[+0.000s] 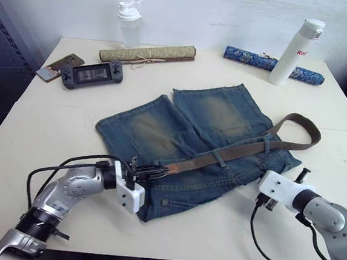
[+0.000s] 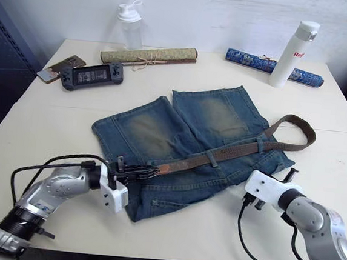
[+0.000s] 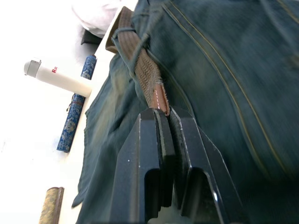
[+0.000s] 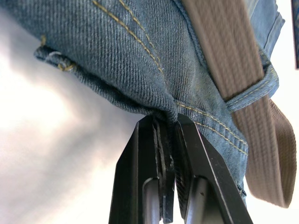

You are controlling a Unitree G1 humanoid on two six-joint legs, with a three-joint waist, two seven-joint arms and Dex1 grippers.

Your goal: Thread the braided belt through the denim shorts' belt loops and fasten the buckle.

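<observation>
Here, braided belt [image 3: 148,79] tip at left gripper [image 3: 167,114] (pinched) — denim shorts [image 1: 161,129] beneath

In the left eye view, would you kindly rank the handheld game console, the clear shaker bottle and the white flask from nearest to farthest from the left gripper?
From the left gripper:
1. Handheld game console, far left of the table.
2. Clear shaker bottle, back edge, left of centre.
3. White flask, far right corner.

The faded blue denim shorts [image 1: 191,140] lie flat mid-counter, waistband nearest. The dark-brown braided belt [image 1: 238,151] runs along it under two belt loops [image 1: 220,156], looping back at right.
</observation>
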